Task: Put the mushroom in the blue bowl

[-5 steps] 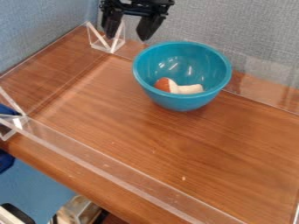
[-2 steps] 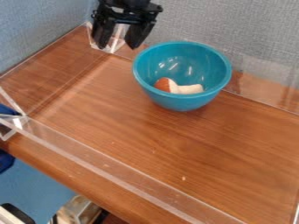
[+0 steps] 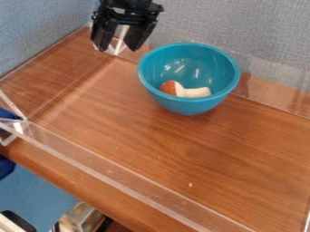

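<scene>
Grey, fabric-like walls are meeting behind a reddish-brown wooden tabletop point(image 3: 158, 177), and the surface is shining softly beneath a clear edging that is running along its near left side. Blue is showing below that edge, at the lower left of the view.

The black gripper point(image 3: 126, 34) is hanging near the back of the table, by the corner of the walls — its two dark fingers are pointing downward and standing wide apart, with nothing held between them. The upper part of the arm is running out of the picture at the top. Just behind the fingers, a pale, angular bracket point(image 3: 101, 43) is standing at the back edge, partly hidden by the gripper.

To the right of the gripper in the view, and apart from it, the blue bowl point(image 3: 182, 101) is sitting upright on the wood, its round mouth facing up and its glossy inside catching small highlights. The mushroom point(image 3: 191, 91) is lying on its side inside the bowl, toward the near part of the hollow — its orange-brown cap is pointing left and its thick cream stem is pointing right.

At the left edge of the view, another pale bracket point(image 3: 11, 133) is showing beside something dark blue.
</scene>
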`<state>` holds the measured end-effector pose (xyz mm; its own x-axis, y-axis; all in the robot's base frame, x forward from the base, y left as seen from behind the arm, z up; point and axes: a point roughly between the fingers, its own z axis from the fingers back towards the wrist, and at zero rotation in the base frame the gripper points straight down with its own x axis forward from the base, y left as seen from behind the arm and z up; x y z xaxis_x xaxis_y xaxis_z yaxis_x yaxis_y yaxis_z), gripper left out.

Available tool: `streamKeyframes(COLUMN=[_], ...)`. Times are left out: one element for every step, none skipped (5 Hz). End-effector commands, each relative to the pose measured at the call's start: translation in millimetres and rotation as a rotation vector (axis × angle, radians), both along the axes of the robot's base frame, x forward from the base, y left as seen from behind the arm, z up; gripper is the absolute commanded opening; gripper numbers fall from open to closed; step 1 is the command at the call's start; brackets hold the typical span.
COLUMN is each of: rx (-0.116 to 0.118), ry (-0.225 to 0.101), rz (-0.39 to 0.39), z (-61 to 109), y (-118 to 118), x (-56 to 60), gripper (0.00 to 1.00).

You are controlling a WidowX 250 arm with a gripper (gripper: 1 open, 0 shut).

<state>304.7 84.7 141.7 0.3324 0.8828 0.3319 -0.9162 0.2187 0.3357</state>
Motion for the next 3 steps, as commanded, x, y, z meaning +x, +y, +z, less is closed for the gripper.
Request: streamKeyframes(rx=[0.016, 0.02, 0.022], ry=[-0.084, -0.084, -0.081], rz=[0.014, 0.023, 0.029], z=[27.3, 28.7, 29.3], y=[-0.9, -2.9, -4.9], x=[-1.5, -2.7, -3.3], gripper=[1.0, 1.0, 1.0])
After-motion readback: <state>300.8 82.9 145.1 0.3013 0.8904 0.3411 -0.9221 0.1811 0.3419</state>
